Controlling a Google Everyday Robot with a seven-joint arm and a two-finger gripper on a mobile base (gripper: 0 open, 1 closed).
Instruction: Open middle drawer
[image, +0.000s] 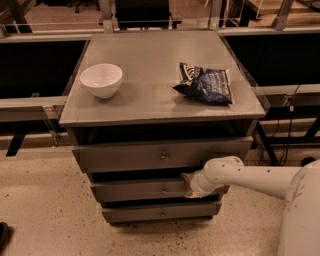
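The grey cabinet has three stacked drawers. The middle drawer has a flat grey front and a small round brass knob. It sits slightly pulled out, like the others. My gripper is at the end of the white arm, which reaches in from the right. The gripper is up against the middle drawer's front, a little to the right of the knob. The arm's wrist hides the right end of that drawer front.
The wider top drawer lies above and the narrower bottom drawer below. On the cabinet top stand a white bowl and a dark blue chip bag. Dark benches flank the cabinet, and cables hang at the right.
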